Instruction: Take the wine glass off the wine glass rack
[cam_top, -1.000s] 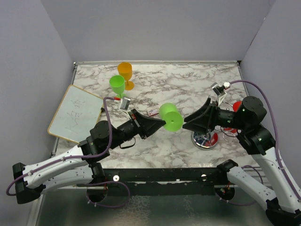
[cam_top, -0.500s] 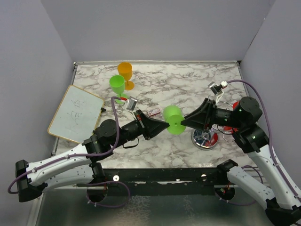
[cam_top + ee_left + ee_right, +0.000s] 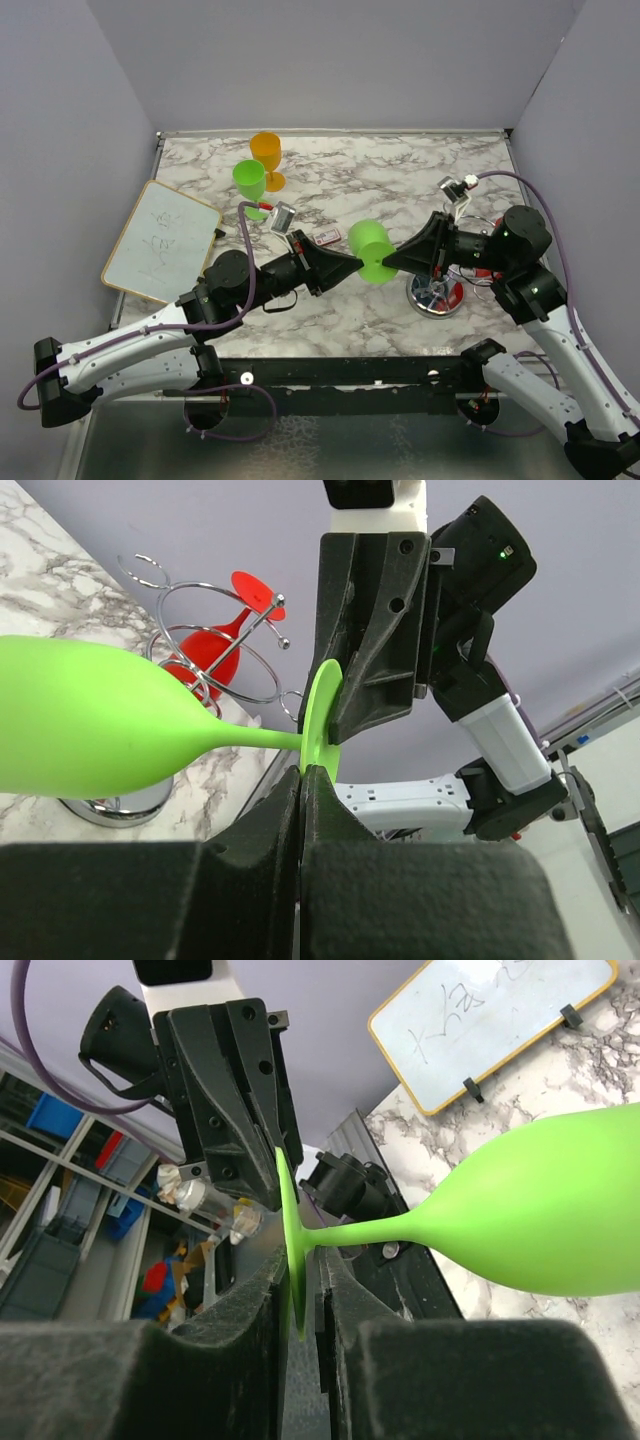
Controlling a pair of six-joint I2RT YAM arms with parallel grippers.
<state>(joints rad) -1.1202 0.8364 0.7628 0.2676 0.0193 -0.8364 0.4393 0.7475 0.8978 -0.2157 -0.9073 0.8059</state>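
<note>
Both arms reach inward, tips meeting: left hand (image 3: pixel 355 263) clamped shut, right hand (image 3: pixel 385 262) narrowly parted.

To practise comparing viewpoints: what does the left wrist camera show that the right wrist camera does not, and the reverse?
Only the left wrist view: the wine glass rack with a red wine glass hanging upside down on it, and the right gripper. Only the right wrist view: the whiteboard, the left gripper and storage bins in the background. Both: the green wine glass, stem upright, its foot where the two grippers meet.
</note>
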